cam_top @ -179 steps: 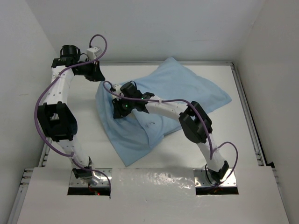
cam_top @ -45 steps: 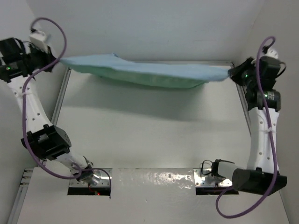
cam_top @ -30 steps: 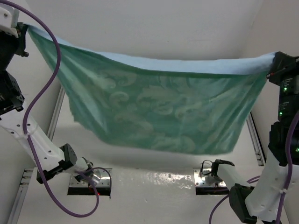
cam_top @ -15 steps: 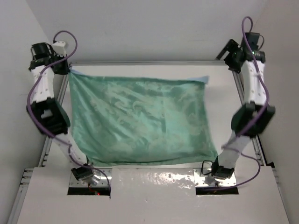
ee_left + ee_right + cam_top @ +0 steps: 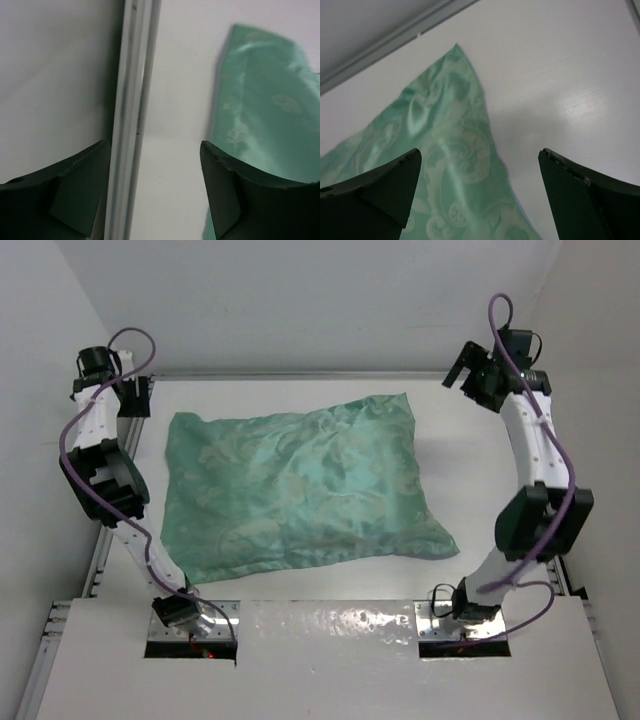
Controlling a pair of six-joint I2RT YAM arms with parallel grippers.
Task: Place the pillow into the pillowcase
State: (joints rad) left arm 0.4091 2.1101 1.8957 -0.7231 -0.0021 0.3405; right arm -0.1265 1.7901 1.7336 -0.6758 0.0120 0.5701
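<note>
The sea-green pillowcase (image 5: 300,490) lies plump and wrinkled across the middle of the table, and no gripper holds it. The pillow is hidden from every view. My left gripper (image 5: 138,400) hovers at the far left corner, just off the case's corner. In the left wrist view that gripper (image 5: 155,145) is open over bare table, with the pillowcase (image 5: 265,100) edge to the right. My right gripper (image 5: 467,370) hangs raised at the far right. In its wrist view the right gripper (image 5: 480,151) is wide open above the pillowcase (image 5: 450,145) corner, holding nothing.
An aluminium rail (image 5: 132,100) runs along the table's left edge beside the left fingers. Another rail (image 5: 395,40) borders the far edge. White walls close in on the left, the back and the right.
A second ago both grippers held the case stretched in the air between them. It has since dropped onto the table, both grippers have let go and opened, and the cloth has settled puffed up.
</note>
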